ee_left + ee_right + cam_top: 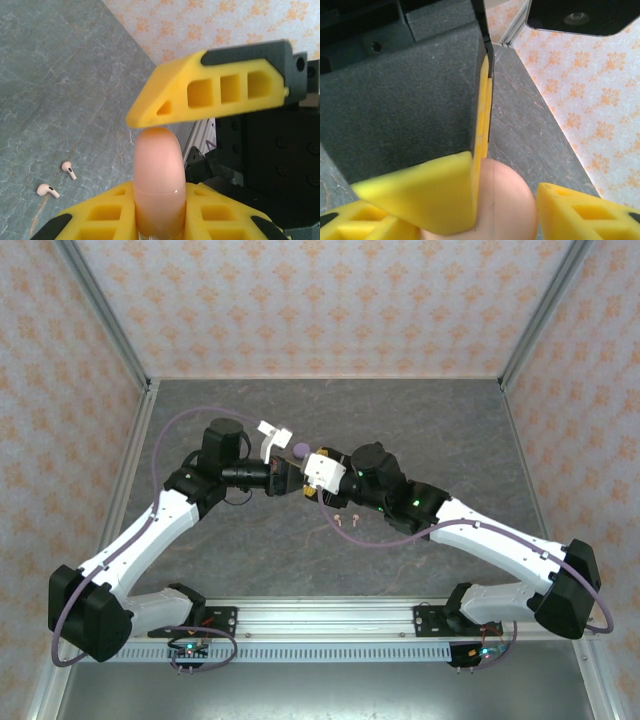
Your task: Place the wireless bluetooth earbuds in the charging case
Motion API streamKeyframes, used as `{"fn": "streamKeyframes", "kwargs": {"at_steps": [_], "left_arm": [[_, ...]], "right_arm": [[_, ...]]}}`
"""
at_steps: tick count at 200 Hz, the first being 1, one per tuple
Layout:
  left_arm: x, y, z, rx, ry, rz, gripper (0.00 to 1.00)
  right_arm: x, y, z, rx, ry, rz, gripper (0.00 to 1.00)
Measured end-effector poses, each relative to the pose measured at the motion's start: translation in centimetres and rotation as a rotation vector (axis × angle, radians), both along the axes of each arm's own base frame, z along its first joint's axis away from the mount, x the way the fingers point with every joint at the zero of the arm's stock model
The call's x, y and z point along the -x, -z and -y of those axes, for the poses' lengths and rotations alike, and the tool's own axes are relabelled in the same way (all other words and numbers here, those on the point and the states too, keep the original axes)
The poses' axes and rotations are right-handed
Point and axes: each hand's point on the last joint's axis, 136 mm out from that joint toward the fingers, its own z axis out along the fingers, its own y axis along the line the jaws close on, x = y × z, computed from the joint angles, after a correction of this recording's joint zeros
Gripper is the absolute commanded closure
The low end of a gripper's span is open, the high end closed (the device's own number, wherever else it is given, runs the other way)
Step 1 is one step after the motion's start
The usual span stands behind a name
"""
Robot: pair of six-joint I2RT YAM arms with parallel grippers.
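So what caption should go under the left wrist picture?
Left fingers hold a pink charging case, with two little earbuds lying on the grey table.

Grey marbled table (250, 540); two pink earbuds (47, 190) lying near each other, not touching

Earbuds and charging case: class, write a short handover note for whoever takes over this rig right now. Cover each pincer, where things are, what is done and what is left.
Left pincer: shut on the pink charging case, lid closed.
Right pincer: one finger touches the case's tip; grip unclear.
Two earbuds lie loose on the table, near each other, not touching.
Done: case lifted.
Left: open it, pick up and seat both earbuds.
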Motion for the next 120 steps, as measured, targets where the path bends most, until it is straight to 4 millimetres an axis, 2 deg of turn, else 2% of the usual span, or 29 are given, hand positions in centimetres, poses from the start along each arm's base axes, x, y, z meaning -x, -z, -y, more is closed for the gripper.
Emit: {"fn": "streamKeyframes", "kwargs": {"at_steps": [56, 70, 95, 120], "left_arm": [[-0.3, 0.6, -0.4, -0.043, -0.013, 0.039, 0.91], [-0.5, 0.4, -0.6, -0.056, -0.025, 0.072, 0.92], [-0.4, -0.6, -0.9, -0.078, -0.039, 0.172, 0.95], [0.7, -2.1, -1.0, -0.096, -0.036, 0.329, 1.0]], "right_arm": [[0.6, 0.8, 0.6, -0.007, -0.006, -0.094, 0.07], [1.2, 0.6, 1.1, -0.02, -0.02, -0.125, 0.07], [2.2, -1.1, 2.4, -0.086, -0.039, -0.172, 0.08], [2.1, -2.9, 4.1, -0.185, -0.018, -0.224, 0.12]]}}
